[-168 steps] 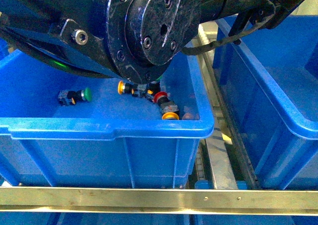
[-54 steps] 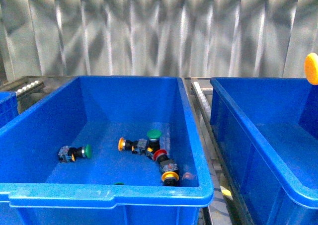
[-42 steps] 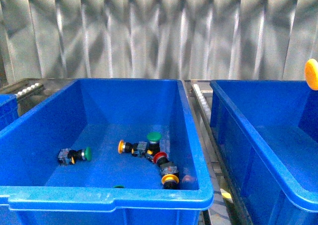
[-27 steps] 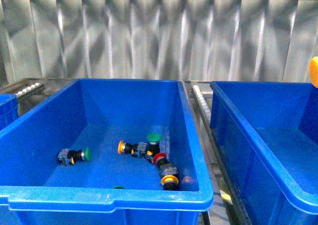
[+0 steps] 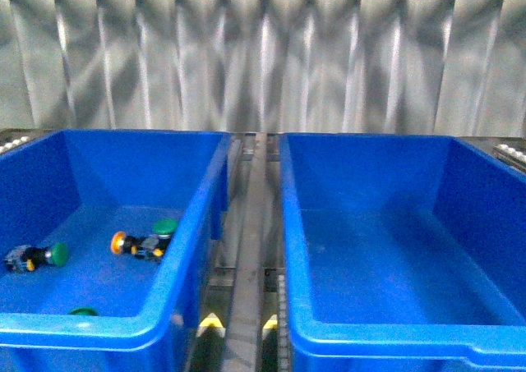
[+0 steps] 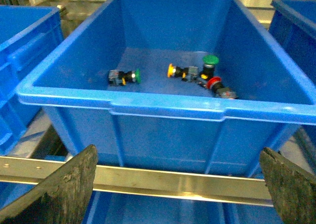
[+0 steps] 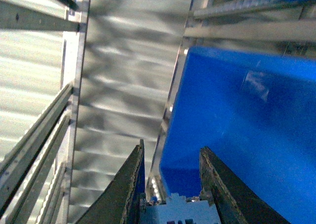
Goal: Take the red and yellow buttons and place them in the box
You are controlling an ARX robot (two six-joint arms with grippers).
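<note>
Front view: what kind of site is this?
Probably an industrial parts-sorting or warehouse station: two deep blue plastic bins side by side on a metal frame, a corrugated metal wall behind, loose push buttons in one bin.

Right hand point(image 7: 170, 182) fingers narrowly apart, blue box point(image 7: 247, 135) wall, corrugated metal beyond.

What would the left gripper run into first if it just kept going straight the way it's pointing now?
Probably the near wall and rim of the blue bin holding the buttons, just above the metal rail. The left gripper is open, aimed at that wall rather than over it. Depth is unclear, so this is a judgement.
</note>
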